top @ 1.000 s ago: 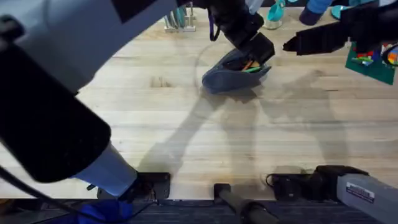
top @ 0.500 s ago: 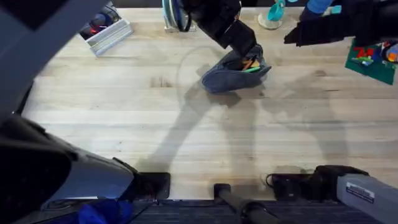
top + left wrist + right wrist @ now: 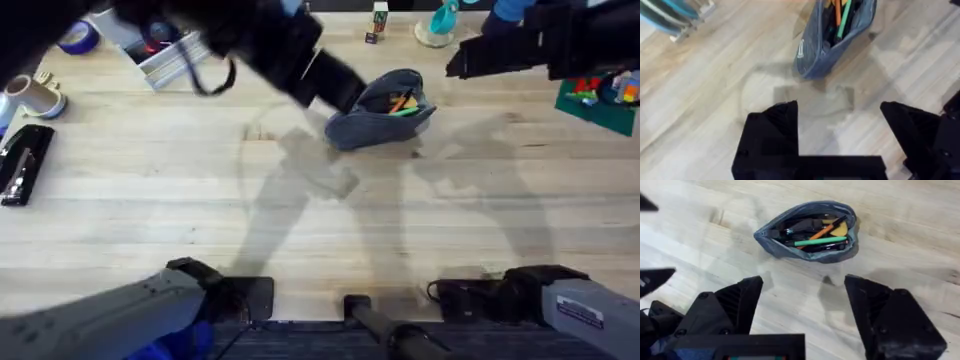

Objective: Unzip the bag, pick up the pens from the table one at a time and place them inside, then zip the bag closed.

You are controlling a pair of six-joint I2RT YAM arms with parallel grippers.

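Left gripper [image 3: 840, 140] spread wide, empty, well above the table [image 3: 700, 100] just short of the bag [image 3: 832, 42]; right gripper [image 3: 802, 312] also spread, empty, above it. Bag [image 3: 380, 110] far-centre, unzipped, gaping; orange pen [image 3: 820, 230] and green pen [image 3: 820, 241] inside, seen best from right wrist

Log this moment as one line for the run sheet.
bag: unzipped, on table | orange pen, green pen: inside | left gripper: open, empty | right gripper: open, empty
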